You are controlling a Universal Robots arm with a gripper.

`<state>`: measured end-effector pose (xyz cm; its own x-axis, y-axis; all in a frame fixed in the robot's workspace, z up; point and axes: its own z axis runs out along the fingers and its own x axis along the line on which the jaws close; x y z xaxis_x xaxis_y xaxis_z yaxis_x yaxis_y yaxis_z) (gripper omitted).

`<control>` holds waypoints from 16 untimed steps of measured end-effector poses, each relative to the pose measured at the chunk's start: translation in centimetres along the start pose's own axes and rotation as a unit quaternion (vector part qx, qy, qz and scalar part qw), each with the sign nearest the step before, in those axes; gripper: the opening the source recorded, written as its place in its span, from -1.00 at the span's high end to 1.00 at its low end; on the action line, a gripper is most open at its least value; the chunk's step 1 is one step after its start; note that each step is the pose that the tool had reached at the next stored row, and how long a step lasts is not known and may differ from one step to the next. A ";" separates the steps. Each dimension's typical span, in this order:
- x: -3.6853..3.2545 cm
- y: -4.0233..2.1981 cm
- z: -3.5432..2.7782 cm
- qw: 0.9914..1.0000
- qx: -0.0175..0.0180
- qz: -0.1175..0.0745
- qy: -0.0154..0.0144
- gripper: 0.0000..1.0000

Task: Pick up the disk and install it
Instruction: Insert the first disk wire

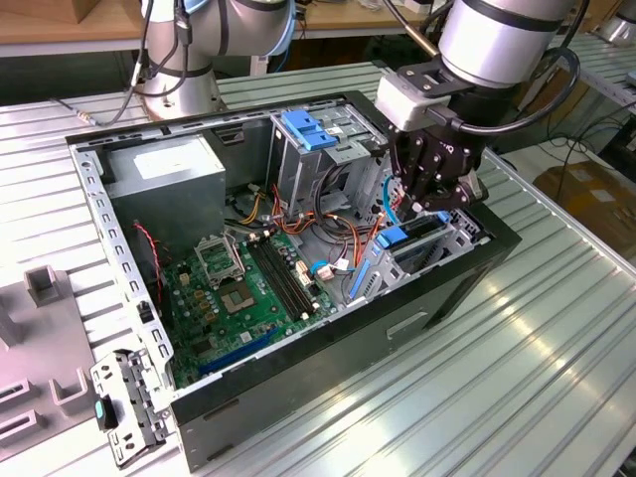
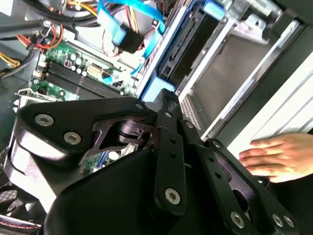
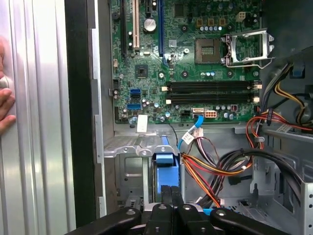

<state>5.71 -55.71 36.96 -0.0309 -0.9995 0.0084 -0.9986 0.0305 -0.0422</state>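
Blue-railed disk [image 1: 411,238], standing on edge, in metal drive bay [image 1: 459,237]

disk [image 1: 415,241] in bay [image 1: 465,232] inside case [image 1: 467,288], claw [image 1: 434,202] above it, motherboard [image 1: 243,288] beside bay

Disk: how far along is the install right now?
Done: the disk is picked up and stands in the front drive cage. In hand: the gripper, fingers together, sits at its upper end. Left: full seating, which I cannot confirm.
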 end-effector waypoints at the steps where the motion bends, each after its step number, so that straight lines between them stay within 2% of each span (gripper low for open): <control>1: -0.10 -0.67 0.02 1.000 0.000 -0.004 0.000 0.79; 3: -0.10 -0.80 -0.01 1.000 0.000 -0.030 -0.001 0.79; 4: -0.16 -0.82 -0.42 0.999 0.000 -0.041 -0.002 0.79; 6: -0.23 -0.84 -0.87 0.999 0.000 -0.044 -0.002 0.79; 10: -0.44 -1.08 -0.90 0.999 0.000 -0.053 -0.002 0.79; 14: -0.53 -1.73 -0.86 0.997 0.000 -0.074 -0.003 0.79; 16: -0.63 -2.53 -0.82 0.996 0.000 -0.089 -0.003 0.79</control>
<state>8.22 -55.15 37.88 0.1477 -0.9890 0.0089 -0.9881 -0.1479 -0.0412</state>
